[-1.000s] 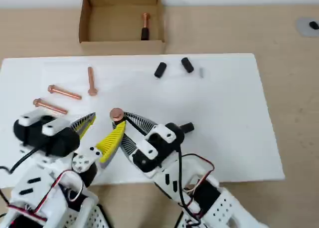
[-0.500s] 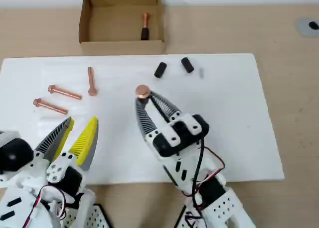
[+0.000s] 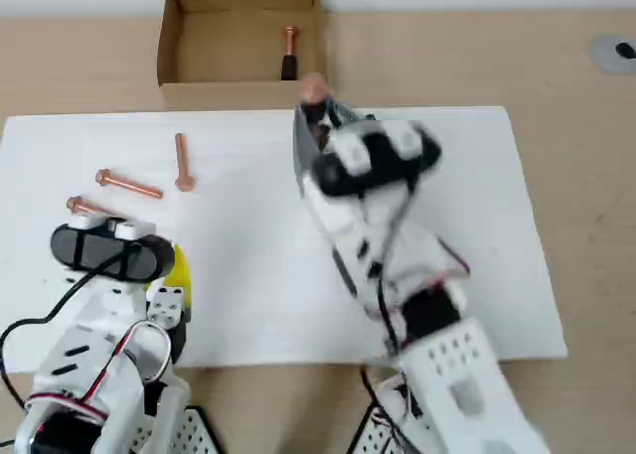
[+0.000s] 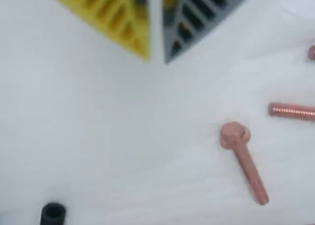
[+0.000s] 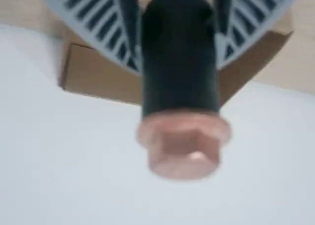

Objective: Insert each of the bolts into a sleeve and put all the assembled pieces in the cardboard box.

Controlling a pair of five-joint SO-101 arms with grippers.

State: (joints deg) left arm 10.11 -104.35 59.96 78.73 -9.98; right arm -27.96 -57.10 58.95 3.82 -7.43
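My right gripper is shut on an assembled piece, a black sleeve with a copper bolt head sticking out. It hangs at the near wall of the cardboard box, just outside the right front corner. One assembled piece lies inside the box. Three loose copper bolts lie on the white mat's left side. My left gripper hovers over the mat near them, shut with nothing in it. A bolt and a spare black sleeve appear beyond it.
The white mat covers most of the wooden table. The right arm's body stretches across the mat's middle and hides the area where spare sleeves lay. A small dark object sits at the far right.
The right arm has carried the sleeved bolt from the mat's middle up to the box's front edge. The left arm has drawn back to the left and its fingers have come together.
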